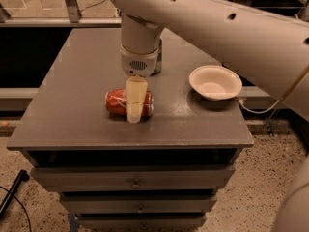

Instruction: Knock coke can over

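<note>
The coke can [117, 102], red-orange with white lettering, lies on its side on the grey table [72, 95], a little left of the middle near the front. My gripper [135, 108] hangs straight down from the white wrist [140, 57] and overlaps the can's right half, its cream tip held above the tabletop in front of the can. The part of the can behind the gripper is hidden.
A white bowl [215, 82] stands on the right side of the table. A dark object [157, 64] is partly hidden behind the wrist. The big white arm [231, 28] spans the upper right. Drawers sit under the table's front edge [130, 146].
</note>
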`<state>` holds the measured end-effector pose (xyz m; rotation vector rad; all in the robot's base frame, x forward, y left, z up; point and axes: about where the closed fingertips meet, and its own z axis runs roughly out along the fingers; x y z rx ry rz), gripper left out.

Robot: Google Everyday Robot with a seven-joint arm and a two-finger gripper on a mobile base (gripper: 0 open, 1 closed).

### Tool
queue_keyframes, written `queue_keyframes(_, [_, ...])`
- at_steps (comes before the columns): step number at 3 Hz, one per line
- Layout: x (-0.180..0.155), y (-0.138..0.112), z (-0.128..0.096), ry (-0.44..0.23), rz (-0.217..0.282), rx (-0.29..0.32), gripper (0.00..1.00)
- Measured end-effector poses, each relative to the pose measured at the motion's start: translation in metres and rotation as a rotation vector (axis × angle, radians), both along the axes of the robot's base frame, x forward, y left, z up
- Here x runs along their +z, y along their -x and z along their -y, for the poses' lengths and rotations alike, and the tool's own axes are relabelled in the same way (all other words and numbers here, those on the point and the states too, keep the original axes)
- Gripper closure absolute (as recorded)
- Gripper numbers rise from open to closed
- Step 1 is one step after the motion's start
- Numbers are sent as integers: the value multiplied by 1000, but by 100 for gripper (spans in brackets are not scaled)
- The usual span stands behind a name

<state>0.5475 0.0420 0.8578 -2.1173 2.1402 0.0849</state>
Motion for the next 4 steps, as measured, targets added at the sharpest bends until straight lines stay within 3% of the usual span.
queue_keyframes(1, [0, 0, 0, 0, 0, 0, 0])
queue_keyframes(2, [-7, -3, 21, -186, -11, -27, 0])
queue_keyframes(3, [-20, -8, 65, -397, 4, -92, 0])
queue_keyframes(4, [-17, -2, 91, -431, 7, -140, 0])
